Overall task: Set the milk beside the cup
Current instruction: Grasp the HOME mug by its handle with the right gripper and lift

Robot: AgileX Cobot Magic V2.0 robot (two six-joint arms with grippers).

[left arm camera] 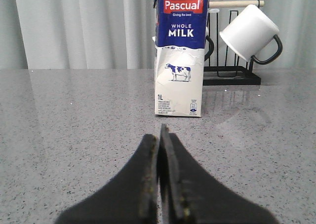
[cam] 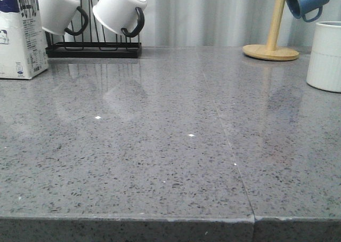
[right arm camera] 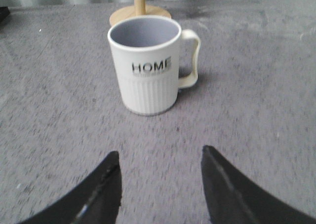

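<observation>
Bench: grey speckled stone bench (cam: 170, 162), glossy, seam running front to back right of centre.
Milk: tall white carton w/ dark blue top (left arm camera: 179, 51), "WHOLE MILK" lettering + small cow pic; stands upright at far-left of bench in front view (cam: 20, 31), partly cut by frame edge.
Cup: white cylindrical mug (right arm camera: 147, 66), black "HOME" text, ribbed lower half, cream handle; upright at far-right of bench (cam: 324, 55), well apart from milk.
Left claw: black fingers pressed together (left arm camera: 159, 182), clenched on nothing; low over bench, pointed at milk, not touching it.
Right claw: fingers about half open, released; faces cup, clear of it.
Rack: black wire rack (cam: 93, 49) just beside milk, behind it; two plain white mugs w/ black handles (cam: 120, 10) hung tilted on it.
Stand: wooden mug tree w/ round base (cam: 272, 49) near cup; blue mug (cam: 306, 1) hangs from its peg.
Backdrop: pale curtain (cam: 208, 13).
</observation>
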